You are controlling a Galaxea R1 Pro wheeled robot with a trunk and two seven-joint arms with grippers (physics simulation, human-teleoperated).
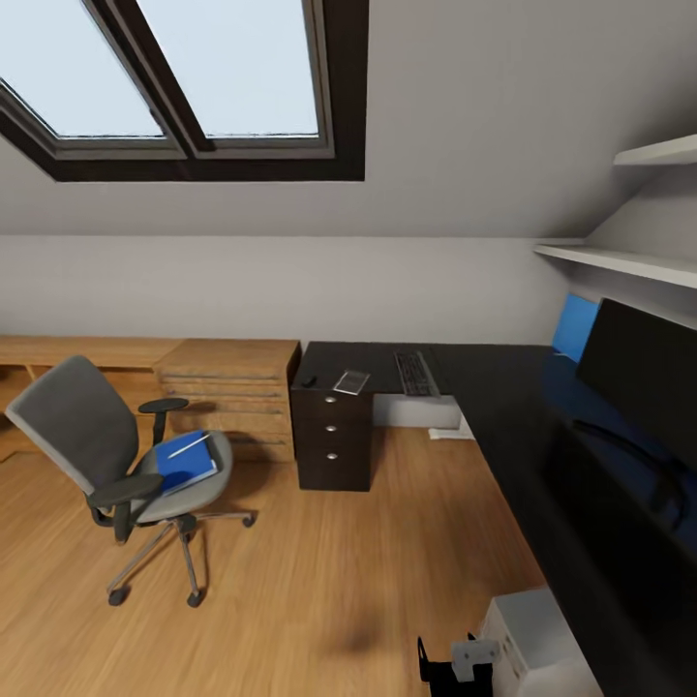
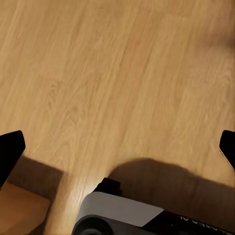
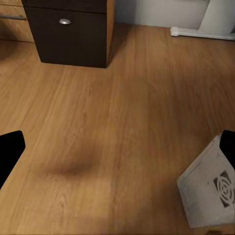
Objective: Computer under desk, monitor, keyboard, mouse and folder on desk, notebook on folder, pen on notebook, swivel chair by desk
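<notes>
Folder: the bright blue folder (image 1: 186, 462) lies flat on the seat of the swivel chair (image 1: 82, 426), with the thin white pen (image 1: 189, 446) resting across its top
Swivel chair: stands on the wood floor (image 1: 319, 552) at the left of the head view, apart from the desk and in front of a light wood dresser (image 1: 232, 392)
Desk: the L-shaped glossy black desk (image 1: 503, 407) runs along the far wall and down the right side; its black drawer unit (image 1: 332, 436) with round silver knobs stands under the far end
Notebook: the thin grey notebook (image 1: 351, 381) lies on the desk above the drawer unit
Mouse: a small black lump, the mouse (image 1: 309, 380), sits on the desk near the left edge, just beside the notebook
Keyboard: the black keyboard (image 1: 415, 373) lies on the desk to the right of the notebook, apart from it
Monitor: the monitor (image 1: 644, 378) stands on the right wing of the desk, well apart from the keyboard
Computer: the white computer (image 1: 542, 644) tower stands on the floor at the desk's near edge; its vented side shows in the right wrist view (image 3: 213, 193)
Left gripper: the left gripper (image 2: 117, 149) has its fingers spread wide, holding nothing, over bare floor above the robot's base (image 2: 122, 213)
Right gripper: the right gripper (image 3: 117, 149) is spread wide and empty over the floor, the computer near one fingertip (image 3: 228, 147), the drawer unit farther off; folder and chair are well away from both grippers
</notes>
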